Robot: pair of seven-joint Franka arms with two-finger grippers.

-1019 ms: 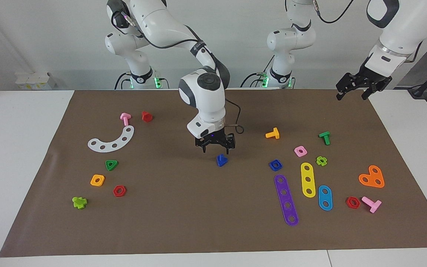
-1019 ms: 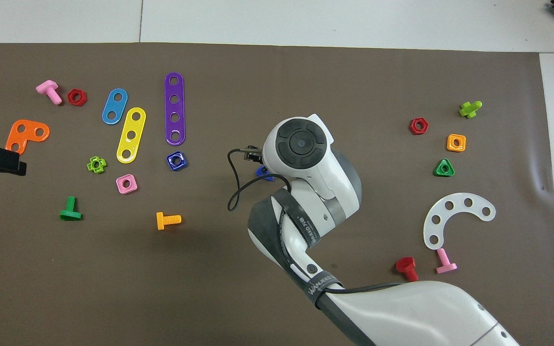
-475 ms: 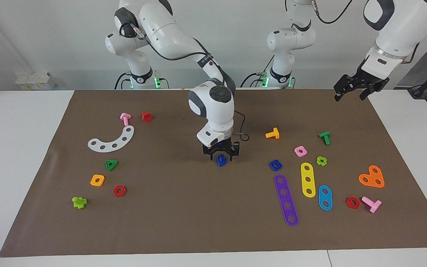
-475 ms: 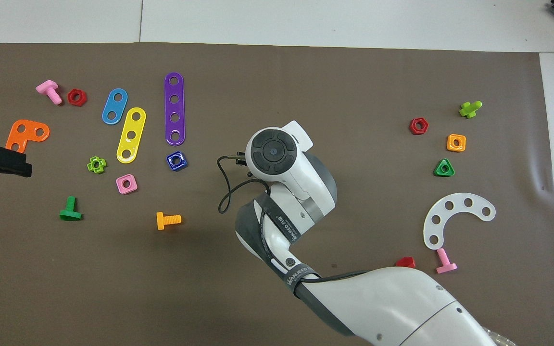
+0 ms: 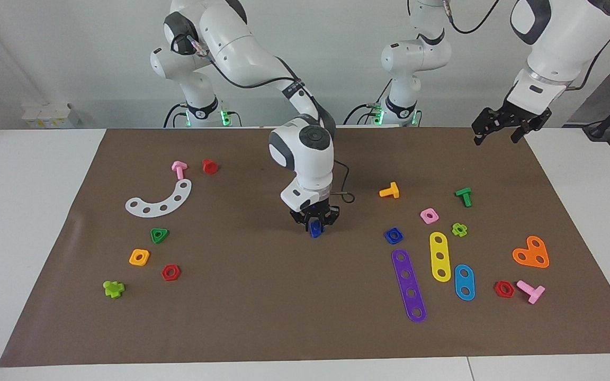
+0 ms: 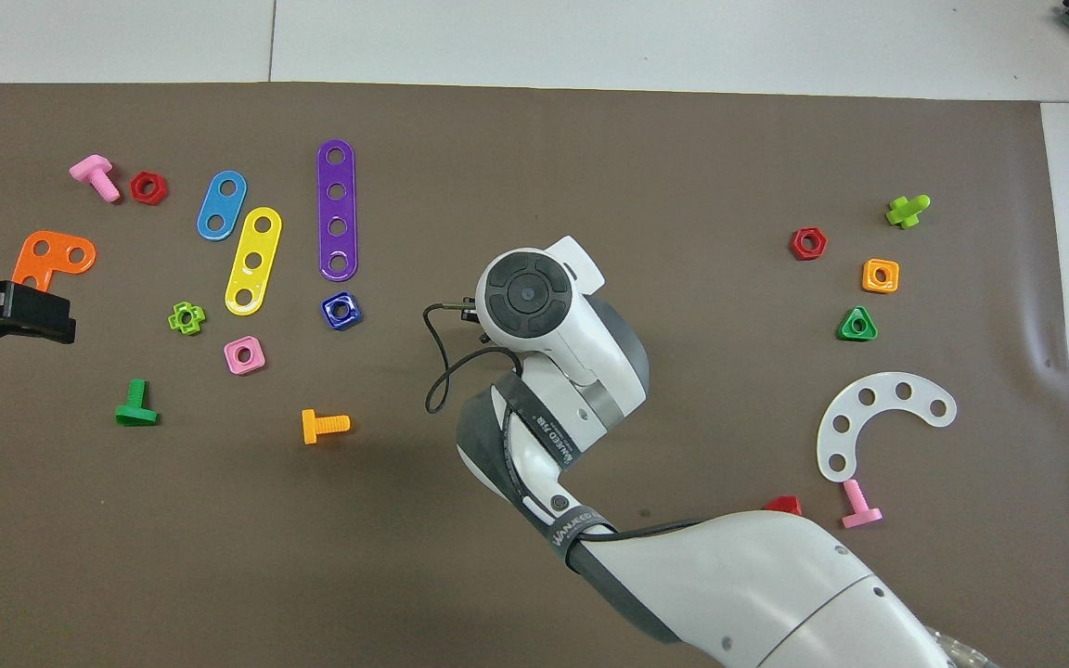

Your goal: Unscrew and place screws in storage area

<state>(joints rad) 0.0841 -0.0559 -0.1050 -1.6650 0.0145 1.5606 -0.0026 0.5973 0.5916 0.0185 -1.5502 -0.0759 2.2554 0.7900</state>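
1 dark-blue triangular-headed screw [image 5: 315,229] sits clasped in the right tool [image 5: 315,225].

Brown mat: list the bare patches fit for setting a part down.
The brown mat is bare along its edge farthest from the robots, and between the right gripper and the red hex nut. It is crowded around the purple strip and the white curved strip.

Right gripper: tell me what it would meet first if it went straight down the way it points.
The right gripper points straight down at the dark-blue bolt, its jaws already around it; under the bolt lies the brown mat.
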